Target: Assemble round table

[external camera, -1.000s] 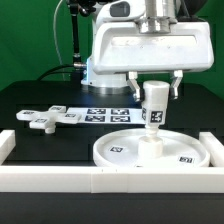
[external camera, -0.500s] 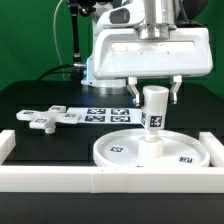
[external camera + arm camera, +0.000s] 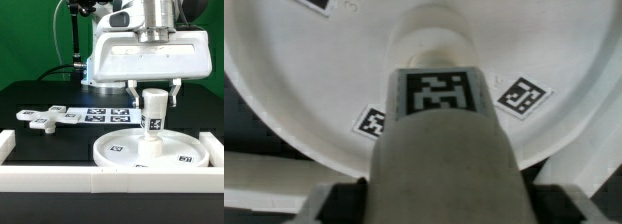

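The large rimmed disc [image 3: 120, 150] lies flat just behind the front border bar. The short cylindrical leg [image 3: 154, 120] stands upright at its middle, its lower end in the disc's hub. My gripper [image 3: 155, 96] comes down at a slant over the leg, with a finger on each side of its top. In the wrist view the leg [image 3: 446, 140] fills the gap between the dark pads [image 3: 345, 200], with the disc [image 3: 322, 70] beneath it. The gripper [image 3: 446, 208] is shut on the leg. The cross-shaped foot piece [image 3: 45, 118] lies on the table at the exterior view's left.
The marker board [image 3: 100, 113] lies flat behind the disc. Long white border bars run along the front [image 3: 100, 182], the left [image 3: 8, 146] and the right [image 3: 215, 150]. The robot's white base [image 3: 100, 70] stands at the back.
The leg's tag has shifted round and a little lower, and the fingers have turned slightly with it. The disc and foot piece have not moved.
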`<state>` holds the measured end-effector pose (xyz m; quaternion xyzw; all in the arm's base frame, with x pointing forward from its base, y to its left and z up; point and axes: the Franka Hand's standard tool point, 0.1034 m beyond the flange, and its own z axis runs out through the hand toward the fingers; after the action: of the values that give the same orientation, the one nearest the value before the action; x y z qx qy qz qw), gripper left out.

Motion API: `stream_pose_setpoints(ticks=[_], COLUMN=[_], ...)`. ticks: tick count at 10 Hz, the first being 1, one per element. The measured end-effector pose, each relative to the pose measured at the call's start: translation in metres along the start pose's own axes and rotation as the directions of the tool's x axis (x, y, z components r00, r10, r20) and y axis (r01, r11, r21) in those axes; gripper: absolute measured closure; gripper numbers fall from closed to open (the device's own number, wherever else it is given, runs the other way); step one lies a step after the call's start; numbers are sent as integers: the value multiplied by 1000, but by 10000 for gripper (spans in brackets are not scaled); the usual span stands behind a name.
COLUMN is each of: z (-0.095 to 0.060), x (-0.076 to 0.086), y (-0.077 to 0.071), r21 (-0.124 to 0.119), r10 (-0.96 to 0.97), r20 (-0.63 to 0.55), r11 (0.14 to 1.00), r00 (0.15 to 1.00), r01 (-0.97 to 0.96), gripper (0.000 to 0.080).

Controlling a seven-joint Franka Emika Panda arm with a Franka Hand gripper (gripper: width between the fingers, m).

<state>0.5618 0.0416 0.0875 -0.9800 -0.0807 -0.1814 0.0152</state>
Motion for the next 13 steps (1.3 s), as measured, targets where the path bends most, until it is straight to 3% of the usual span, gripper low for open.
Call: stream_pose_setpoints(ticks=[6,7,8,9,13], z=[7,7,7,6,-9], x=[-4,-4,-4,-4,7], y=[1,0,0,1,9], r21=[-4,-4,-4,-3,-13], r10=[-1,-1,-1,-1,-3], r20=[-11,-10,-10,-8,-19], r11=[1000,1000,1000,1000,1000], r00=[1000,1000,1000,1000,1000], r01=[1,1,1,1,3], gripper=[390,280,280,175,150])
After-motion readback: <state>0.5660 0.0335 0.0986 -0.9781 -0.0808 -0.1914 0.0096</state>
